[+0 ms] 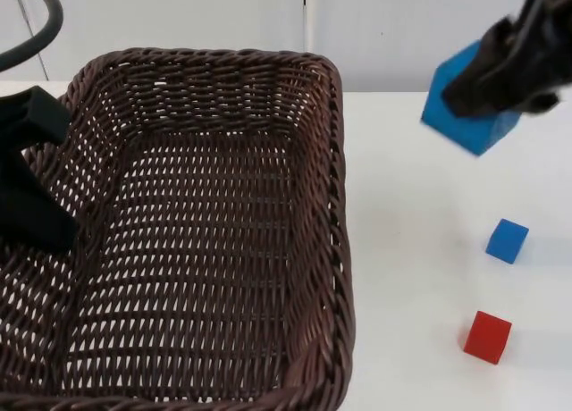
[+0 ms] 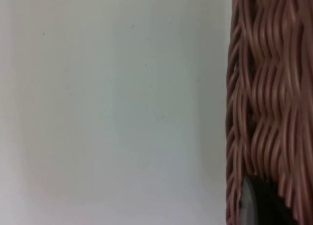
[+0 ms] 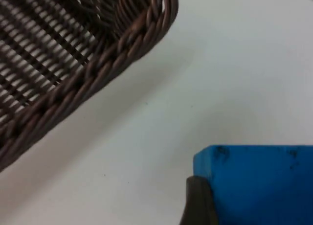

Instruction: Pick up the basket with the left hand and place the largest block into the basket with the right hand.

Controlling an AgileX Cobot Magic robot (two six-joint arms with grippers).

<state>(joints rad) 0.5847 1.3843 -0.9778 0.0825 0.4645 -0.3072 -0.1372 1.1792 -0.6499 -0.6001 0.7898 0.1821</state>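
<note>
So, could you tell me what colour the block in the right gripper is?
Blue; the large block shows best in the top view.

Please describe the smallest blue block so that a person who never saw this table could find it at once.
Start at the big brown wicker basket that the left gripper holds, and look to the white table on its right. The small blue block lies there, nearer the camera than the big blue block held by the right gripper, and beyond the red block.

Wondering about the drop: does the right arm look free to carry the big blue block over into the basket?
Probably yes. The right gripper holds the big blue block in the air beside the basket, whose open top faces it, with nothing between them.
</note>
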